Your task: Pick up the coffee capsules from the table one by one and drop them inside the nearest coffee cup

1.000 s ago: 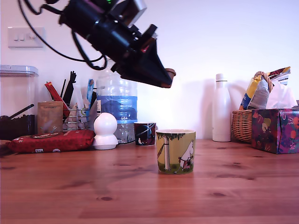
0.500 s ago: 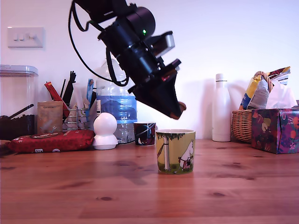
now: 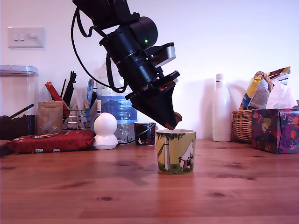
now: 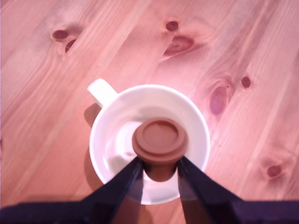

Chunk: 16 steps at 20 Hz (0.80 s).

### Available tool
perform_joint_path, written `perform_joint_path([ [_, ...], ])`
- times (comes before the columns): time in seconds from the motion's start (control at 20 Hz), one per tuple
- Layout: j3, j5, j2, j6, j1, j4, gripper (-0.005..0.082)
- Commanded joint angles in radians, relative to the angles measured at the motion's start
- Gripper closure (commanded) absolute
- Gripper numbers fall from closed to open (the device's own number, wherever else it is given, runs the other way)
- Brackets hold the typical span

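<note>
Gripping one coffee capsule [image 4: 160,140], gripper [image 4: 159,173] above one coffee cup [image 4: 148,140], seemingly empty

The arm [image 3: 124,37] is matte black, built of stacked round barrels with a small green light glowing on one. Black cables [image 3: 77,42] loop off its back. A grey box [image 3: 163,52] sits above the tool [image 3: 171,122], whose black fingers [image 4: 119,186] taper to narrow tips.

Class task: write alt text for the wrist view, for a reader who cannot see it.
A gripper holds a brown capsule directly over the open mouth of a white-lined cup. The cup stands on a reddish wooden table marked with dark knots; its handle points away from the gripper.
</note>
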Motion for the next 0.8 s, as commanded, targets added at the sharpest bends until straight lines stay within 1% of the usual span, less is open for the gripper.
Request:
perform_joint_path([
  [0.0, 0.013, 0.000, 0.024, 0.008, -0.006, 0.005, 0.0675],
  [0.15, 0.013, 0.000, 0.024, 0.008, -0.006, 0.013, 0.0674],
  [0.2, 0.013, 0.000, 0.024, 0.008, -0.006, 0.021, 0.0650],
  [0.25, 0.013, 0.000, 0.024, 0.007, -0.006, 0.030, 0.0496],
  [0.3, 0.013, -0.007, 0.024, -0.001, -0.006, 0.032, 0.0249],
  [0.35, 0.013, -0.016, 0.024, -0.018, -0.006, 0.040, 0.0046],
  [0.4, 0.013, -0.015, 0.024, -0.018, -0.006, 0.039, -0.0026],
  [0.45, 0.013, -0.014, 0.024, -0.018, -0.006, 0.041, -0.0008],
  [0.75, 0.013, -0.013, 0.024, -0.018, -0.006, 0.042, -0.0008],
])
